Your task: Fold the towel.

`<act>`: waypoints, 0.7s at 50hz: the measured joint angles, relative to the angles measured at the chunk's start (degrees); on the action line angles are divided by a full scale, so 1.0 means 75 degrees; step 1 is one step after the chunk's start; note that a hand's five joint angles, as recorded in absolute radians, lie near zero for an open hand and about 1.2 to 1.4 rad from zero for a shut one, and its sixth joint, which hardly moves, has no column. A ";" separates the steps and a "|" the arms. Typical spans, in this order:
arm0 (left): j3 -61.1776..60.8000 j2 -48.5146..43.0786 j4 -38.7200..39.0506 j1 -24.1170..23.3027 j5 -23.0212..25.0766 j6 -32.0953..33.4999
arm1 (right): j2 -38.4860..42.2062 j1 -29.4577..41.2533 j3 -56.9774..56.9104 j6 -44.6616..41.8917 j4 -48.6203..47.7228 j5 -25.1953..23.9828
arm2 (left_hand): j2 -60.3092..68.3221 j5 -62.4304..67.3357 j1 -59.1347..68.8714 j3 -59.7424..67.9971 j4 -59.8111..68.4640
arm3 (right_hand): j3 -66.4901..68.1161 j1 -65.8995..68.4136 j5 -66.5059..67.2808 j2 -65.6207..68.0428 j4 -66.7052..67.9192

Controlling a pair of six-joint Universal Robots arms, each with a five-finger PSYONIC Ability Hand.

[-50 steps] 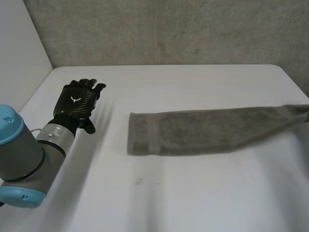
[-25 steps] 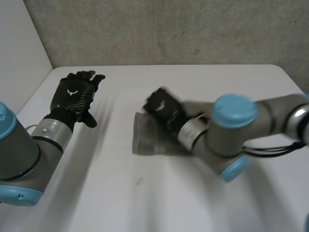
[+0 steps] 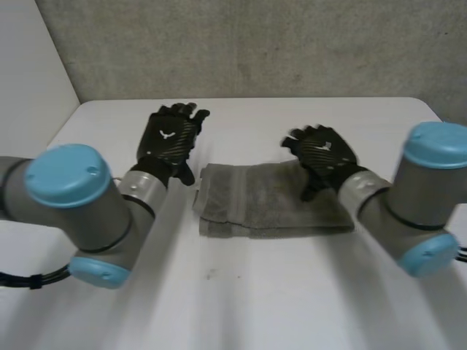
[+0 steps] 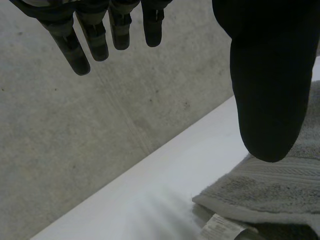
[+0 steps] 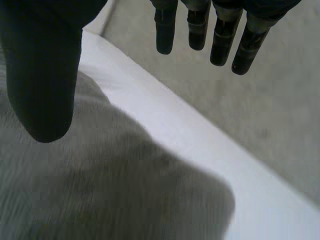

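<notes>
Grey concrete wall (image 3: 255,44) stands behind a white table (image 3: 255,299); a plain white panel (image 3: 29,73) closes the far left side. Towel (image 3: 270,200), grey-green, lies folded into a short rectangle at the middle of the table, its long side running left to right; stacked layers show along the near edge and the left end; a white label (image 4: 218,227) shows at the towel corner seen in the left wrist view. Left hand (image 3: 171,138) sits just left of the towel's far left corner, back upward; fingers straight and pointing far, thumb set apart on the towel side; nothing is held. Right hand (image 3: 325,153) is over the towel's far right corner; fingers straight and slightly spread, reaching past the far edge above bare table; thumb above the cloth; nothing is pinched; whether the palm touches the cloth cannot be told. Both arms come in from the left and right sides, one at each end of the towel.
</notes>
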 measured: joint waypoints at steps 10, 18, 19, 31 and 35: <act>0.0744 -0.1356 -0.0049 -0.0327 -0.0494 0.0182 | 0.0005 -0.1325 0.1011 0.0047 0.0446 -0.0767 | 0.0001 0.0000 0.0001 0.0000 0.0000 | 0.0375 0.0146 0.0261 0.0269 0.0264; 0.0567 -0.1729 -0.0067 -0.0588 -0.0495 0.0407 | 0.0249 -0.1633 0.1130 -0.0867 0.0431 -0.0741 | 0.0001 0.0000 0.0001 0.0000 0.0000 | 0.6854 0.5802 0.6149 0.6785 0.6721; 0.0567 -0.1729 -0.0067 -0.0588 -0.0495 0.0407 | 0.0249 -0.1633 0.1130 -0.0867 0.0431 -0.0741 | 0.0001 0.0000 0.0001 0.0000 0.0000 | 0.6854 0.5802 0.6149 0.6785 0.6721; -0.0059 -0.0912 -0.0127 -0.0917 -0.0642 0.0395 | 0.0197 -0.1310 0.0231 -0.1637 0.0352 -0.0217 | -0.0017 0.0000 0.0000 -0.0017 -0.0016 | 0.7421 0.5802 0.6383 0.7155 0.7356; -0.0235 -0.0470 -0.0137 -0.0885 -0.0723 0.0385 | 0.0164 -0.0711 -0.0296 -0.2035 0.0351 0.0027 | -0.0017 0.0000 0.0000 -0.0016 -0.0016 | 0.7434 0.5802 0.6441 0.7165 0.7357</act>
